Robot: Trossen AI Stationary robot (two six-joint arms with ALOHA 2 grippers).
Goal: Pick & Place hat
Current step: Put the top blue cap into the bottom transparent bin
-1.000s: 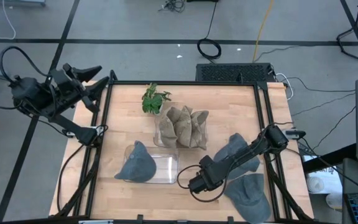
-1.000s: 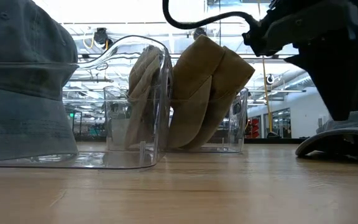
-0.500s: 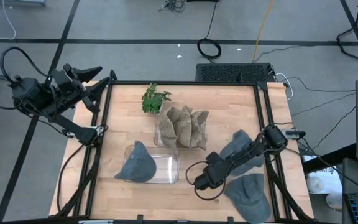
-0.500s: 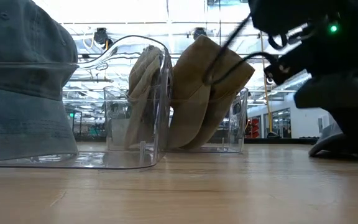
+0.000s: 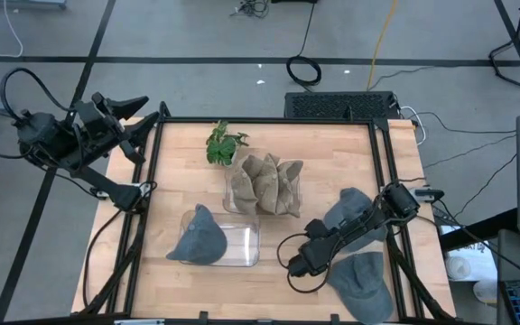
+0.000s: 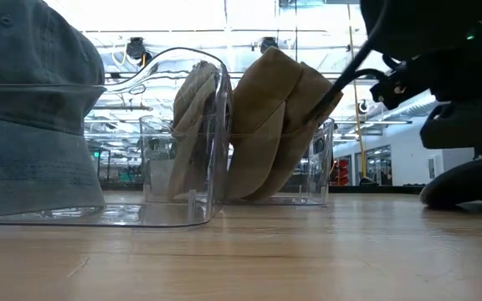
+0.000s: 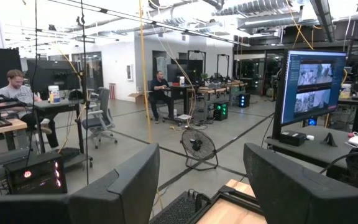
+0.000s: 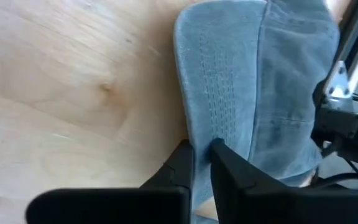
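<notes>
A blue-grey hat (image 5: 364, 287) lies flat on the wooden table under my right arm, and its stitched brim (image 8: 219, 93) fills the right wrist view. My right gripper (image 8: 202, 158) is low over the table at that hat's left edge (image 5: 321, 263), shut on the brim. A second blue-grey hat (image 5: 343, 212) lies at the near right. A third one (image 5: 197, 236) sits in a clear tray (image 5: 242, 244). My left gripper (image 7: 201, 186) hangs open and empty off the table's far left corner (image 5: 141, 119). My right gripper pinches the edge of the hat's brim (image 8: 205, 134) between its two fingers. The fingers (image 8: 182, 163) come from above, slanting toward the table's right edge. The hat lies flat on the table.
A clear bin (image 5: 264, 185) of tan hats stands mid-table. A small green plant (image 5: 222, 143) is behind it at the far edge. The table's black frame rail (image 8: 344, 81) runs close beyond the held hat. Bare wood lies along the near edge (image 5: 269, 293).
My right gripper has moved toward the table's right edge, away from the clear tray and up to the hat under my right arm.
</notes>
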